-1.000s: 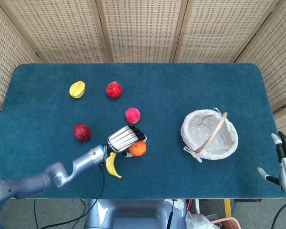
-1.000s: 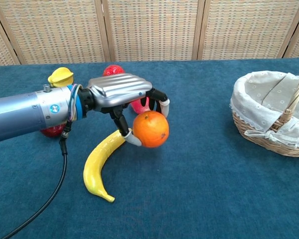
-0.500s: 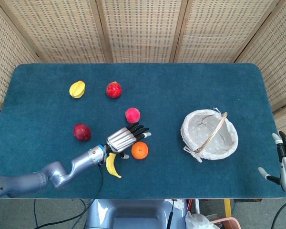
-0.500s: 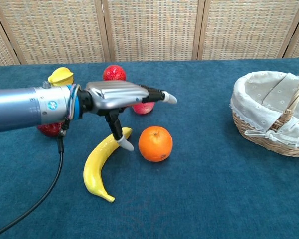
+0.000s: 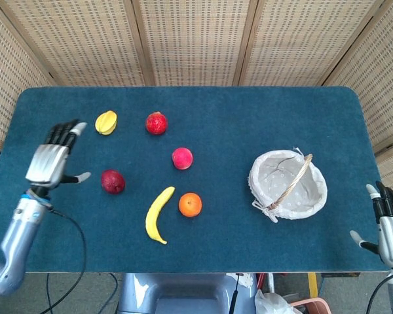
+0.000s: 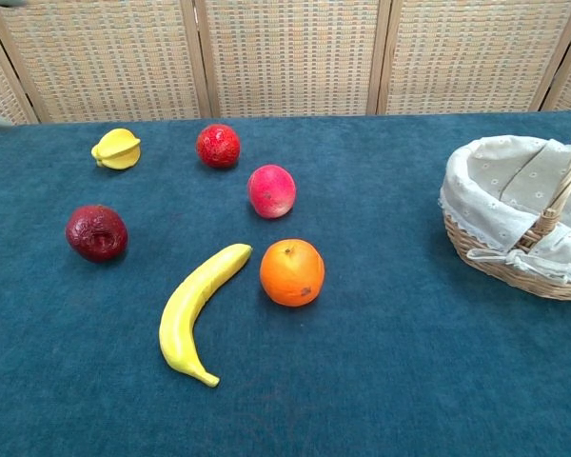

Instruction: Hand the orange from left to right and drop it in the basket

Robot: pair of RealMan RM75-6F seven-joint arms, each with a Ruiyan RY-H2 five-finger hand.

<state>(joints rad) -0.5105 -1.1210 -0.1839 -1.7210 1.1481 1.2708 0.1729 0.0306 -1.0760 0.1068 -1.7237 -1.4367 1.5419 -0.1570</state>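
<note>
Progress: the left hand has set the orange down; the orange (image 5: pixel 190 205) lies on the counter (image 5: pixel 249 118), held by neither hand, and the right hand's grasp and the drop are left
Orange: round, bright, faintly dimpled skin with a small stem mark on top; it sits just beside the banana (image 5: pixel 156 214), below the pink fruit (image 5: pixel 182 158), well apart from the basket (image 5: pixel 318 196)
Left hand (image 5: pixel 52 160): raised over the counter's left edge, fingers spread, holding nothing
Right hand (image 5: pixel 392 226): at the right edge, fingers apart, empty
Basket: wicker, cloth-lined, handle across it, nothing visible inside
Other fruit: dark red fruit (image 5: pixel 112 181), red pomegranate (image 5: pixel 156 123), yellow starfruit (image 5: pixel 106 122)
</note>
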